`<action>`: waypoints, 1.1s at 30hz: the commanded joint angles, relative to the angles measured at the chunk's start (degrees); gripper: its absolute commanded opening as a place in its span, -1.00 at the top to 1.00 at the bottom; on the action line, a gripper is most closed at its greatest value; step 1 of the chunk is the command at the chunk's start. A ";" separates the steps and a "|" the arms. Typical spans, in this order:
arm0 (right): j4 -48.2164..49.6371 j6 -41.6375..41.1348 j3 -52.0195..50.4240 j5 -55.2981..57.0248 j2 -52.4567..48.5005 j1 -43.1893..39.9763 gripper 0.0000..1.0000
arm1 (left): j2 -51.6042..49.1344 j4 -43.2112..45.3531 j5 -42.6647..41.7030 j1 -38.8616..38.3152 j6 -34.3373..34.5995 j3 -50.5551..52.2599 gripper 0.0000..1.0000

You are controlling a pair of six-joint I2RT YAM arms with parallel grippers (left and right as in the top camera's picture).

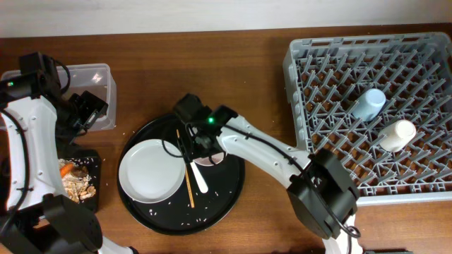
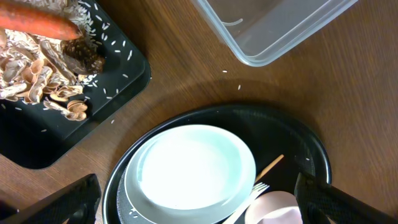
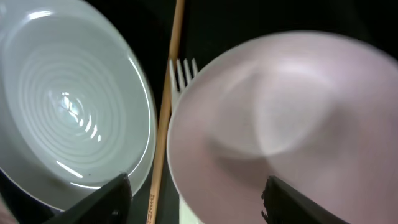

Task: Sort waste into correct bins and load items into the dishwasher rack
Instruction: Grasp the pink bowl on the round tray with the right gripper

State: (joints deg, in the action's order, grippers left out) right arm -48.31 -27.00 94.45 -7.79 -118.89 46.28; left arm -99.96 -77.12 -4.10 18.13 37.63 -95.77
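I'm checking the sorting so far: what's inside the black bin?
An orange carrot, brown scraps, beige crumbs and loose rice grains lie in the black bin. Whatever sits under that pile is covered, and the left arm hides the bin's left side overhead.

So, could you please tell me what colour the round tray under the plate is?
Black; the overhead view shows the tray best.

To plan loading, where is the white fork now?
Overhead, the white fork lies on the round black tray, just right of the chopsticks, partly under the bowl.
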 commanded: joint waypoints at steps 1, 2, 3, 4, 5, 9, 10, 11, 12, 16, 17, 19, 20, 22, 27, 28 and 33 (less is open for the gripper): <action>1.29 -0.55 -2.36 -0.35 0.11 0.59 -0.37 | 0.46 -0.04 0.02 0.15 0.74 0.07 -0.98; 1.42 -0.55 -2.69 -0.35 0.04 0.59 -0.31 | 0.46 -0.04 0.00 0.15 0.74 0.07 -0.98; 1.66 -0.52 -3.26 -0.28 -0.11 0.59 -0.30 | 0.46 -0.04 0.02 0.15 0.74 0.07 -0.98; 1.92 -0.52 -3.74 0.22 -0.48 0.59 -0.29 | 0.46 -0.04 0.00 0.15 0.74 0.07 -0.98; 2.16 -0.55 -4.24 0.83 -0.57 0.66 -0.29 | 0.46 -0.04 0.00 0.15 0.74 0.07 -0.98; 2.75 -0.52 -5.31 1.92 -0.76 0.66 -0.25 | 0.46 -0.04 0.00 0.15 0.74 0.07 -0.98; 2.75 -0.52 -5.31 2.32 -0.76 0.63 -0.24 | 0.46 -0.04 0.00 0.15 0.74 0.07 -0.98; 2.71 -0.52 -5.33 2.45 -0.76 0.63 -0.24 | 0.46 -0.04 0.00 0.15 0.74 0.07 -0.99; 2.69 -0.52 -5.33 2.47 -0.76 0.66 -0.22 | 0.46 -0.04 0.00 0.15 0.74 0.07 -0.98; 2.71 -0.55 -5.33 5.68 -0.76 1.86 -0.08 | 0.46 -0.04 0.00 0.15 0.74 0.07 -0.98; 2.71 -0.52 -5.33 7.63 -0.76 2.51 -0.08 | 0.46 -0.04 0.00 0.15 0.74 0.07 -0.98; 2.73 -0.52 -5.33 9.18 -0.76 3.61 -0.08 | 0.46 -0.04 0.02 0.15 0.74 0.07 -0.98; 2.75 -0.52 -5.33 9.18 -0.76 3.93 -0.07 | 0.46 -0.04 0.00 0.15 0.74 0.07 -0.98; 2.99 -0.55 -5.31 9.16 -0.76 4.68 0.14 | 0.46 -0.04 0.00 0.15 0.74 0.07 -0.98; 2.49 -0.52 -5.31 11.80 -0.74 4.76 0.28 | 0.46 -0.04 0.02 0.15 0.74 0.07 -0.98; 2.34 -0.52 -5.31 12.83 -0.74 4.74 0.34 | 0.46 -0.04 0.00 0.15 0.74 0.07 -0.98; 2.23 -0.55 -5.29 11.43 -0.74 4.74 0.88 | 0.46 -0.04 0.00 0.15 0.74 0.07 -0.98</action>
State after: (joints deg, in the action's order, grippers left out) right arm -45.91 -26.98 89.52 3.73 -119.24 50.74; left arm -99.96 -77.12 -4.10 18.13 37.63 -95.77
